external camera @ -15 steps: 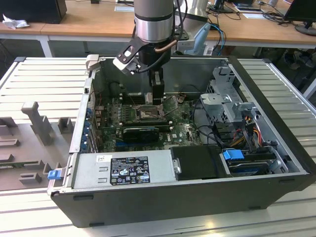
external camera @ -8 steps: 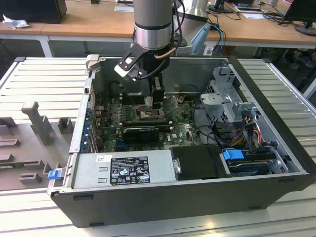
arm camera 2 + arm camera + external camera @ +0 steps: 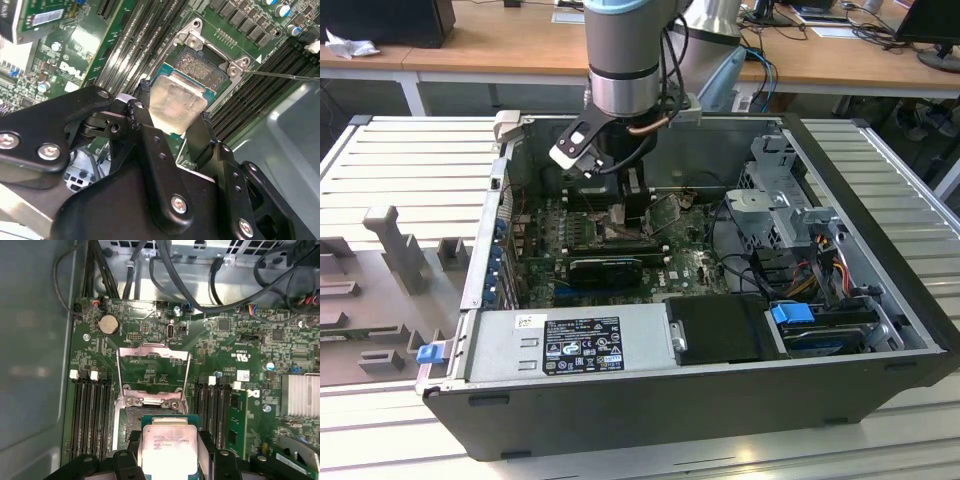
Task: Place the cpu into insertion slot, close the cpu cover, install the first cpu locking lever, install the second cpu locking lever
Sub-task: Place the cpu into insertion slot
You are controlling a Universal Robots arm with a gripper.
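My gripper (image 3: pixel 172 114) is shut on the cpu (image 3: pixel 176 106), a silvery square chip with a green edge, held by two opposite sides between the black fingers (image 3: pixel 141 107). In both wrist views the chip hangs over part of the insertion slot (image 3: pixel 201 64), whose grey pin field still shows beyond it. I cannot tell whether chip and slot touch. In the first wrist view the cpu (image 3: pixel 166 450) lies between the gripper (image 3: pixel 168 451) fingers, next to the slot (image 3: pixel 131 416). The cpu cover (image 3: pixel 153 348) stands swung open behind the slot. In the exterior view the gripper (image 3: pixel 625 207) reaches down into the computer case.
Long black memory slots (image 3: pixel 90 410) flank the socket on both sides. A thin metal rod (image 3: pixel 280 75) sticks out beside the socket. A black expansion card (image 3: pixel 605 268), cables (image 3: pixel 740 260), a drive cage (image 3: pixel 785 195) and the case walls (image 3: pixel 490 230) crowd around.
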